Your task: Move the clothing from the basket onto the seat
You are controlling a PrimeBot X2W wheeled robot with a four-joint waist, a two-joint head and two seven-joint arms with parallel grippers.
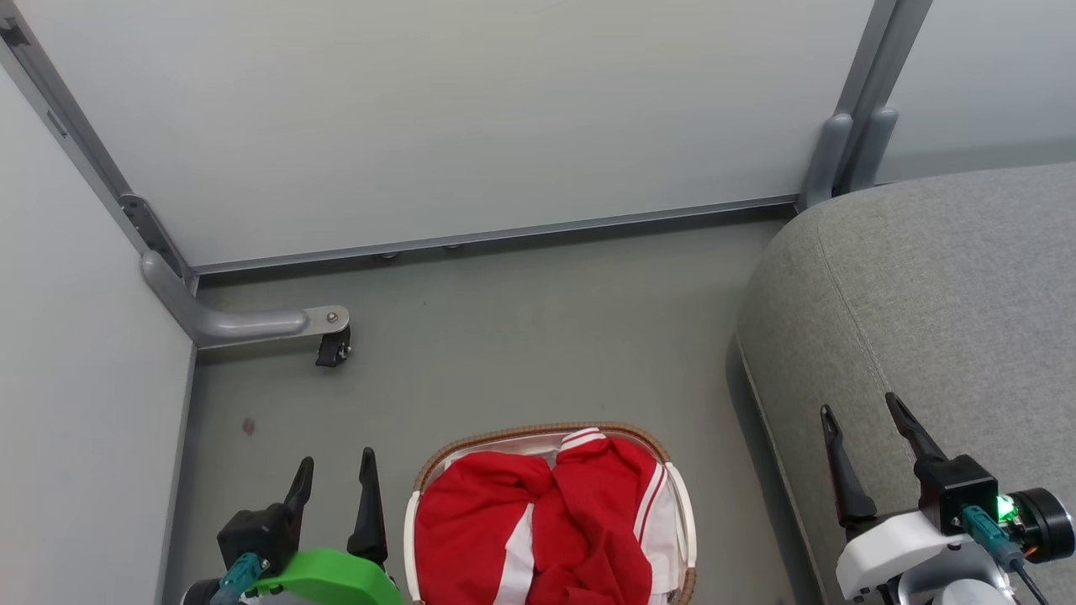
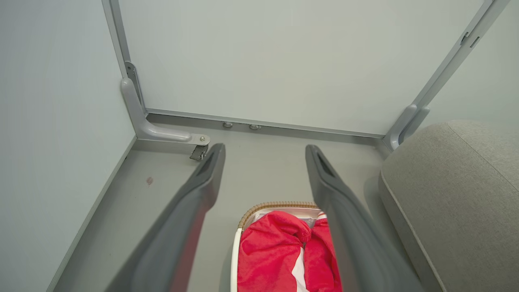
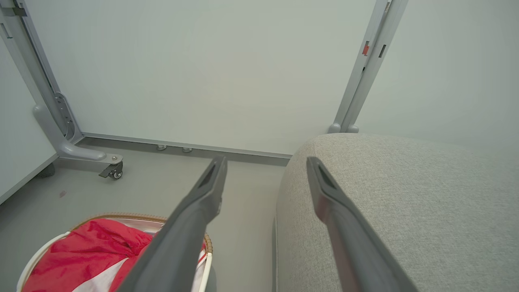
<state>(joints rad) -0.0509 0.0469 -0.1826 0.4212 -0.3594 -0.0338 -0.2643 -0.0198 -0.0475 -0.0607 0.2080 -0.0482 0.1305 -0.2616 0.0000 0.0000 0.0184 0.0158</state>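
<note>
Red clothing (image 1: 546, 529) with white panels and a striped cuff lies bunched in the oval basket (image 1: 683, 504) at the bottom centre of the head view. The grey couch seat (image 1: 941, 286) fills the right side. My left gripper (image 1: 334, 477) stands open just left of the basket, holding nothing. My right gripper (image 1: 862, 424) stands open over the couch's front edge, empty. The left wrist view shows the clothing (image 2: 275, 251) and basket rim (image 2: 279, 205) low between the fingers (image 2: 202, 190). In the right wrist view the clothing (image 3: 89, 251) lies lower left and the couch (image 3: 405, 194) on the right.
Pale partition panels (image 1: 437, 118) close off the back and left, on grey metal frames. A frame foot with a caster wheel (image 1: 333, 346) juts onto the grey floor (image 1: 538, 336) at the left. Bare floor lies between basket, panels and couch.
</note>
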